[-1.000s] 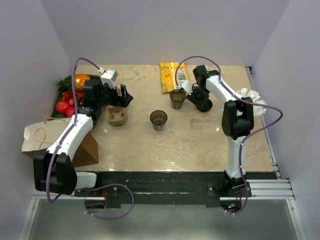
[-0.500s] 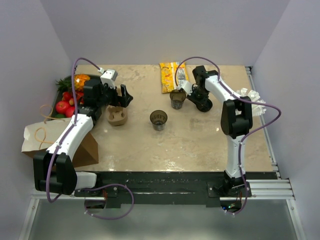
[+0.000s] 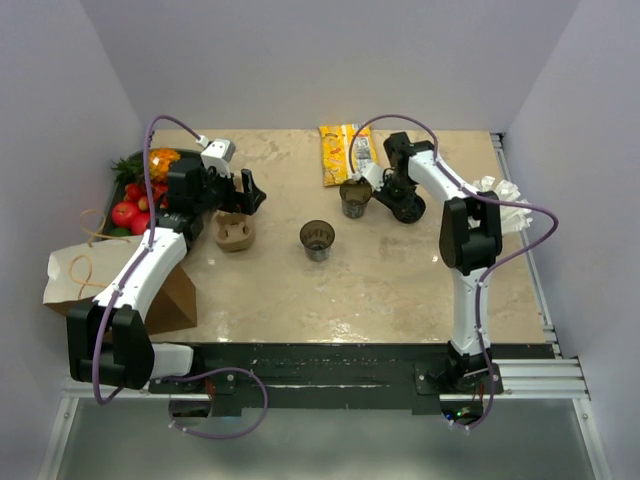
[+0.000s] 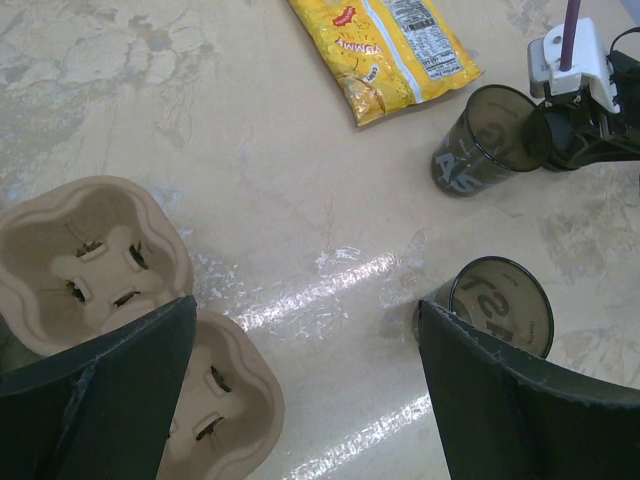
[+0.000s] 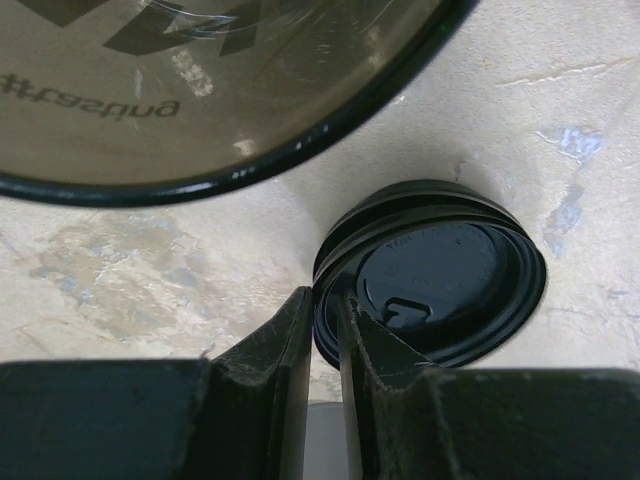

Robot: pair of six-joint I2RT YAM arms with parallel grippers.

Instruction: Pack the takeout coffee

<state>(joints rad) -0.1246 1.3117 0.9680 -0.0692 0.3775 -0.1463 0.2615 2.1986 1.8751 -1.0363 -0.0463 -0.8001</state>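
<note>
Across the marble table (image 3: 400, 285) the right arm (image 3: 466, 236) reaches back, right gripper (image 5: 325, 300) apparently pinching the rim of the black lid (image 5: 445, 275) beside a coffee cup (image 5: 200, 90), while the left gripper (image 4: 305, 305) hangs wide open over the cup carrier (image 4: 100, 255).

The left arm (image 3: 140, 268) and right arm (image 3: 470, 300) are built alike, with glossy white link shells between bulky black joint housings. A thin purple cable (image 3: 148, 165) runs loose along each. Both bases are bolted to a black rail (image 3: 330, 365). A small white block (image 3: 217, 153), probably a camera housing, tops the left wrist. The left gripper (image 4: 300, 400) has broad, matte dark fingers (image 4: 90, 400) with bevelled edges. The right gripper (image 5: 325, 320) seems to be made of the same black plastic.
</note>
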